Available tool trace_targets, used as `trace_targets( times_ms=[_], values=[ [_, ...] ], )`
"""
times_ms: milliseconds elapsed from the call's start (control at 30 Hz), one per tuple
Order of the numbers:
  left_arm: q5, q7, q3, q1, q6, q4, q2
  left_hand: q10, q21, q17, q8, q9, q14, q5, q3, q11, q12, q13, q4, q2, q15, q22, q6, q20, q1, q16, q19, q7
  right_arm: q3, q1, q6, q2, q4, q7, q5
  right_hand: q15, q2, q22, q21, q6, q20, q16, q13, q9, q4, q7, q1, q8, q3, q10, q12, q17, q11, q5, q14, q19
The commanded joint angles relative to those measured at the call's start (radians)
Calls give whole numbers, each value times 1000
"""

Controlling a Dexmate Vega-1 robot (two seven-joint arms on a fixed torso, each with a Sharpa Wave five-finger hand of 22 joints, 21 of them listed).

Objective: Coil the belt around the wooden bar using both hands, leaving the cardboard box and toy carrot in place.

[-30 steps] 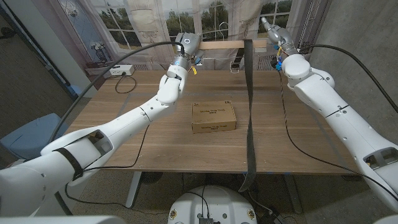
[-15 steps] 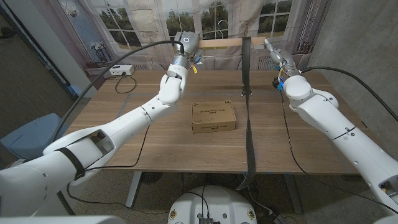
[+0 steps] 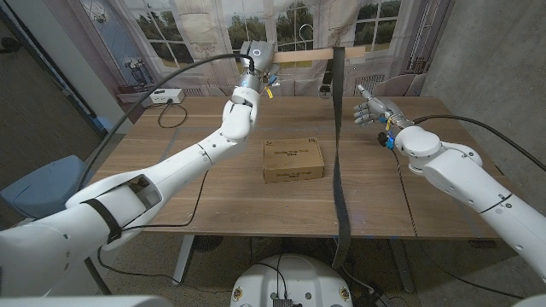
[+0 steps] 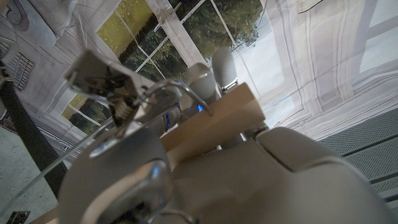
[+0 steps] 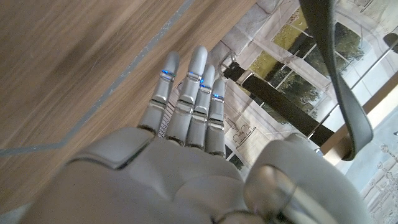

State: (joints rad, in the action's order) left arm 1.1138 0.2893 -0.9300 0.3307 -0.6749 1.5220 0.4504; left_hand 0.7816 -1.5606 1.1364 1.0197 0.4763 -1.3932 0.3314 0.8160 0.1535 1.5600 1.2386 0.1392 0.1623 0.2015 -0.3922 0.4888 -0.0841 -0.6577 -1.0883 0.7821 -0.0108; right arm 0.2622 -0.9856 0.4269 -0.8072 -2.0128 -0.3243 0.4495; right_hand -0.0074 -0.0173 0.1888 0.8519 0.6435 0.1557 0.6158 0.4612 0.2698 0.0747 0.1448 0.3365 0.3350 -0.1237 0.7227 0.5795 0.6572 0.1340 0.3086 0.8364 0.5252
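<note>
The wooden bar (image 3: 299,57) is taken as the landmark; it is held level above the far edge of the surface (image 3: 213,183). Its left end is gripped by the left hand (image 3: 256,58), and in the left wrist view the fingers (image 4: 205,78) are seen wrapped around the pale wood (image 4: 217,121). Well below the bar, on the surface and a little left of the bar's middle, the cardboard box (image 3: 293,160) is lying flat.

Near the right end of the bar, the belt (image 3: 339,145) is draped over it. One long dark length hangs down from the bar, passes just to the right of the box and reaches past the near edge of the surface. A shorter part with the buckle (image 3: 325,90) hangs behind the bar.

Lower than the bar's right end, the right hand (image 3: 370,111) is held open with its fingers spread, and nothing is held in it. It is placed just to the right of the belt and apart from it. In the right wrist view the fingers (image 5: 189,99) are stretched out straight, with the belt (image 5: 333,68) beyond them, not touched.
</note>
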Motion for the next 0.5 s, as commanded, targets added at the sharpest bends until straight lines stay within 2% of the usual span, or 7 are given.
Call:
trace_targets(
  times_ms=[33,67,133,200,267,367,500],
  values=[
    [-5,10,-15,-17,-19,-18,-13,1,-1,3,2,1,0,-5,1,4,6,1,1,6,3,-1,2,-88,-4,-3,8,8,-11,-40,-264,-80,110,329,134,20,-41,2,-8,-15,-1,-53,-8,-1,28,7,-67,-26,-59,-40,-12,-23,30,14,-60,-10],
    [-4,9,-16,-18,-21,-18,-13,1,0,6,3,2,-1,-5,1,5,7,1,1,5,3,-1,1,-89,-4,-6,8,6,-6,-35,-292,-82,130,370,146,29,-49,1,-16,-29,4,-88,-21,-8,35,10,-83,-41,-77,-78,-32,-44,28,22,-100,-23],
    [-5,5,-18,-19,-23,-17,-12,1,-1,4,3,2,1,-5,1,6,7,1,1,6,3,-2,0,-89,-4,-4,8,6,7,-21,-354,-81,178,458,170,64,-59,-3,-60,-63,18,-166,-59,-27,43,1,-99,-71,-116,-175,-103,-99,41,51,-191,-100],
    [-5,1,-21,-21,-25,-17,-12,0,-1,-1,3,1,4,-5,1,4,6,1,1,7,3,-2,0,-89,-5,0,7,7,25,-3,-417,-79,221,528,172,72,-57,-4,-86,-98,25,-208,-79,-36,38,-5,-85,-89,-129,-214,-146,-129,46,69,-259,-136],
    [-5,0,-24,-23,-24,-19,-13,-1,0,4,4,-1,-1,-5,1,5,6,1,1,6,3,0,1,-90,-5,-5,9,6,44,20,-478,-68,271,610,185,83,-45,-5,-120,-122,30,-239,-96,-40,28,-8,-55,-99,-133,-257,-186,-152,40,84,-316,-191],
    [-5,1,-28,-26,-24,-24,-17,1,-1,2,4,-4,0,-6,1,5,7,1,1,6,2,-2,1,-90,-5,-3,8,8,72,55,-534,-57,323,707,200,77,-32,-5,-137,-139,30,-249,-104,-44,13,-13,-16,-105,-125,-262,-201,-163,33,93,-332,-215],
    [-3,-1,-35,-31,-25,-28,-19,0,-1,4,6,-4,1,-6,2,5,7,1,1,6,3,-1,1,-88,-5,-5,8,8,106,94,-513,-74,332,778,209,64,-19,-5,-146,-174,30,-250,-112,-48,-10,-21,37,-117,-114,-263,-213,-174,19,100,-329,-217]
  ],
)
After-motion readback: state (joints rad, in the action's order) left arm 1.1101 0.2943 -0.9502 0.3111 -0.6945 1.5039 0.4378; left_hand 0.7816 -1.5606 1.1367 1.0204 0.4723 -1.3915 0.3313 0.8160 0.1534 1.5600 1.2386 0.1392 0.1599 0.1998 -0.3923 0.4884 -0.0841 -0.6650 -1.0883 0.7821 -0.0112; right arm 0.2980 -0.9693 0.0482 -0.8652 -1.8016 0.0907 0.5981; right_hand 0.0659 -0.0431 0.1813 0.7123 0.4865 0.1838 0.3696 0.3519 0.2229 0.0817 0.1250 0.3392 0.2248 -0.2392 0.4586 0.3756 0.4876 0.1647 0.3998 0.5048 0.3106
